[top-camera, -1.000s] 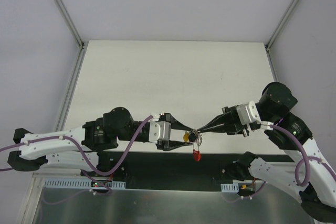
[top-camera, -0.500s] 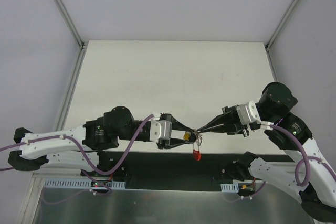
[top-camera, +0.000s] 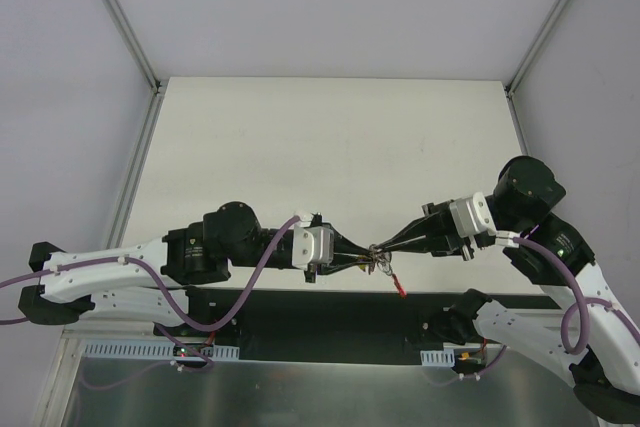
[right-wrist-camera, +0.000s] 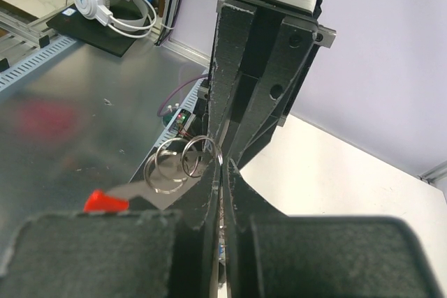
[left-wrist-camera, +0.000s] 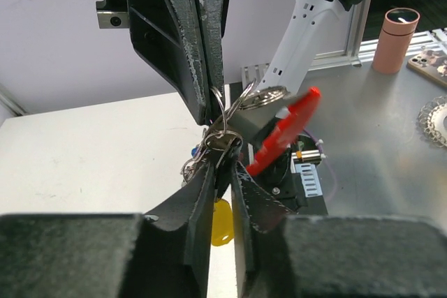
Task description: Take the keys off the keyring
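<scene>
- Top external view: the left gripper [top-camera: 362,253] reaches in from the left over the near edge of the table [top-camera: 330,137]. Its tip meets the other gripper's tip near the middle.
- In the left wrist view its jaws stand narrow. The fingertips [left-wrist-camera: 204,178] pinch the silvery blades of the keys [left-wrist-camera: 223,146], and only a slim gap shows farther back between the fingers.
- A yellow key head [left-wrist-camera: 222,222] hangs below the bunch and shows through that gap.
- The keys are held in the air between the two grippers, above the table's near edge and not resting on it.
- A red key [left-wrist-camera: 283,130] juts out tilted on the right of the bunch. From above it hangs on the near side.
- The keyring [right-wrist-camera: 201,157] shows as thin silvery loops touching the right gripper's tips.
- The right gripper [top-camera: 381,245] comes in from the right with its jaws pressed tight together, clamping the keyring wire.
</scene>
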